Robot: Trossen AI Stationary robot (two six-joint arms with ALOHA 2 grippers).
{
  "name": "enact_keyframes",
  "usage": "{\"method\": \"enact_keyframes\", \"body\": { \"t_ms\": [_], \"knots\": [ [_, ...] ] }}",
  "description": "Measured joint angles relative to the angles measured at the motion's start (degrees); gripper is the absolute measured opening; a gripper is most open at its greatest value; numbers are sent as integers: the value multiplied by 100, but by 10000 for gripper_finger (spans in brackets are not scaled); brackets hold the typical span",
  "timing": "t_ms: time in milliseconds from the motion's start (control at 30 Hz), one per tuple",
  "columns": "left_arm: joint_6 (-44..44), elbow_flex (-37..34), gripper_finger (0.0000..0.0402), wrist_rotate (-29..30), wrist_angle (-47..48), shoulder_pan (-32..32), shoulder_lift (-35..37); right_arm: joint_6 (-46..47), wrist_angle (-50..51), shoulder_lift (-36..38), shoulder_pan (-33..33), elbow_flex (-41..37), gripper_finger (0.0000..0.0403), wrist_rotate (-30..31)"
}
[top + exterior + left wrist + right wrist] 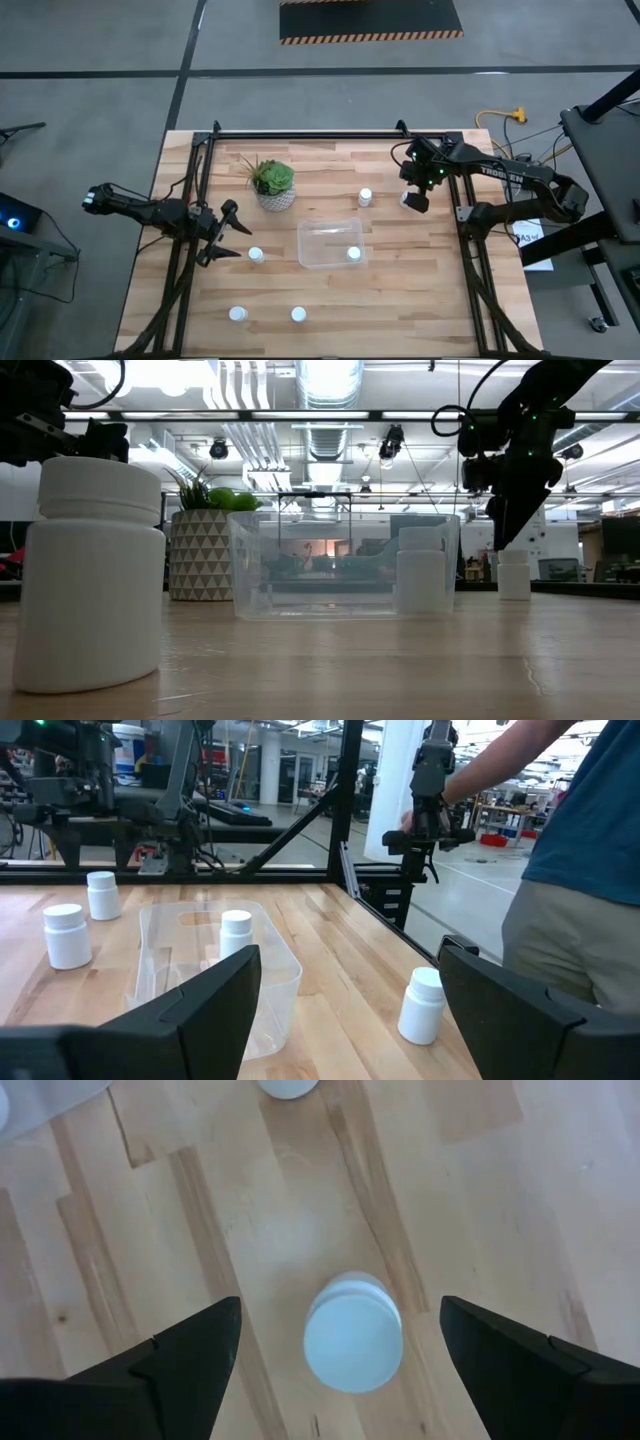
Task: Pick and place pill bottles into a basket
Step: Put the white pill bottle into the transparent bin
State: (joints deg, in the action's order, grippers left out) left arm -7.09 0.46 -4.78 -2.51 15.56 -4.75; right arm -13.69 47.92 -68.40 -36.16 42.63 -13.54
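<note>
While open, right pincer point(340, 1355) hovers over a pill bottle point(352, 1330).

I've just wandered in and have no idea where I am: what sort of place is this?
Probably a robotics lab or workshop. Two dark robot arms are mounted on a wooden table with a black frame, exposed ducts run along the ceiling, and hazard-striped marking lies on the concrete floor.
</note>
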Motion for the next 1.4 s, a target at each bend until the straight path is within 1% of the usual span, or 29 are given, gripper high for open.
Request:
{"method": "enact_keyframes", "body": {
  "t_ms": [300, 667, 1033, 1100, 1167, 1233, 1400],
  "knots": [
    [1, 1, 290, 0, 1, -1, 0, 19, -20, -33, 0, -15, 329, 19],
    [0, 0, 290, 0, 0, 0, 0, 22, -13, -759, 0, -22, 329, 15],
    [2, 1, 290, 0, 1, -1, 0, 19, -15, -741, 0, -15, 325, -2],
    [2, 1, 290, 0, -1, -1, 0, 20, -15, -743, 0, -15, 313, -1],
    [0, 1, 290, 0, 1, -1, 0, 52, -15, -762, 0, -15, 290, 24],
    [1, -1, 290, 0, 0, -1, 0, 110, -17, -798, 2, -13, 259, 153],
    [2, 0, 290, 0, -1, 0, 0, 127, -33, -854, 2, -8, 171, 175]
  ]
}}
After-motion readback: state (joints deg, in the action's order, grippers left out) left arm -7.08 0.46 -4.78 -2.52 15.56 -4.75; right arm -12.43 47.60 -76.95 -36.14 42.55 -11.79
